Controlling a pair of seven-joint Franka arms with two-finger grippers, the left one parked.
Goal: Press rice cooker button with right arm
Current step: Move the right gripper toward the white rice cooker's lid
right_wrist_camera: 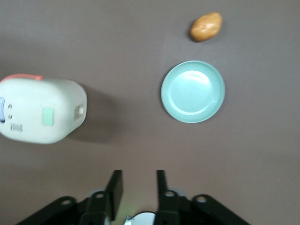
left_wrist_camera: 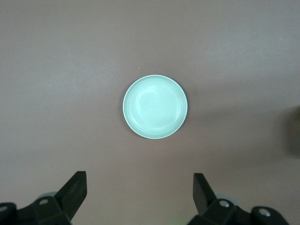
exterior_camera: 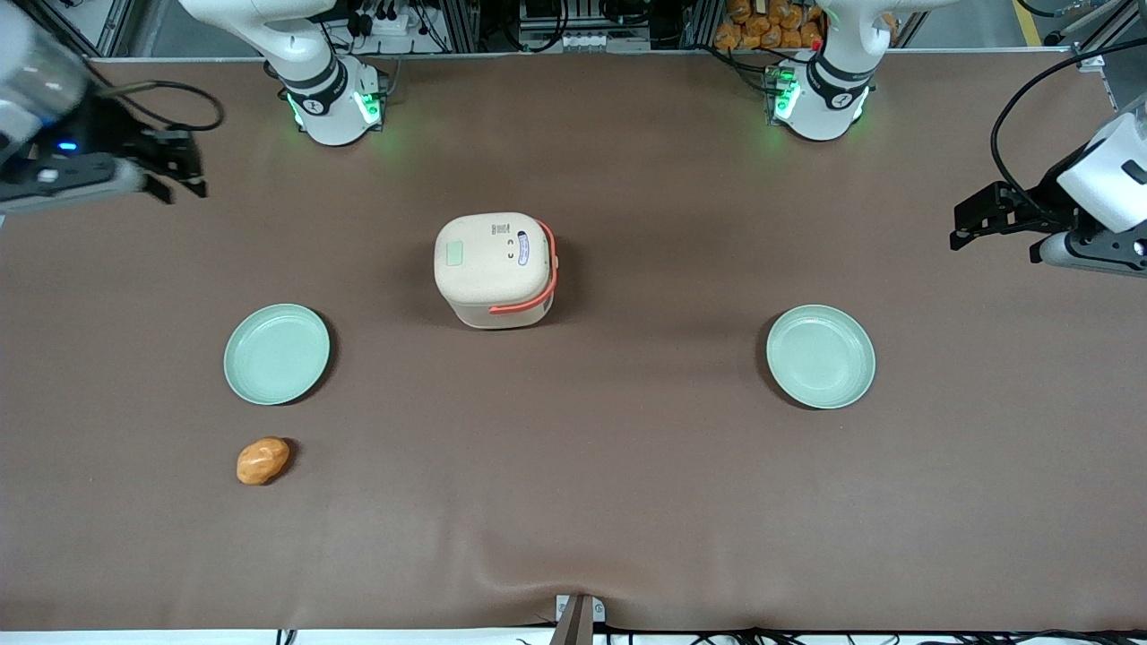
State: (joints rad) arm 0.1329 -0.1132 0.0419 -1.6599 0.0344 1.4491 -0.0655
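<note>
The cream rice cooker (exterior_camera: 495, 269) stands mid-table with its lid shut and its orange-red handle folded down. The pale green button (exterior_camera: 454, 254) sits flush in the lid, on the side toward the working arm. The right arm's black gripper (exterior_camera: 185, 191) hangs above the table at the working arm's end, well apart from the cooker and farther from the front camera than it. The right wrist view shows the cooker (right_wrist_camera: 42, 110) and the button (right_wrist_camera: 48, 116), with the gripper (right_wrist_camera: 138, 174) open and empty over bare table.
One mint-green plate (exterior_camera: 276, 354) lies toward the working arm's end, nearer the front camera than the cooker; it also shows in the right wrist view (right_wrist_camera: 192, 91). An orange-brown potato-like lump (exterior_camera: 263, 460) lies nearer still. A second plate (exterior_camera: 821, 356) lies toward the parked arm's end.
</note>
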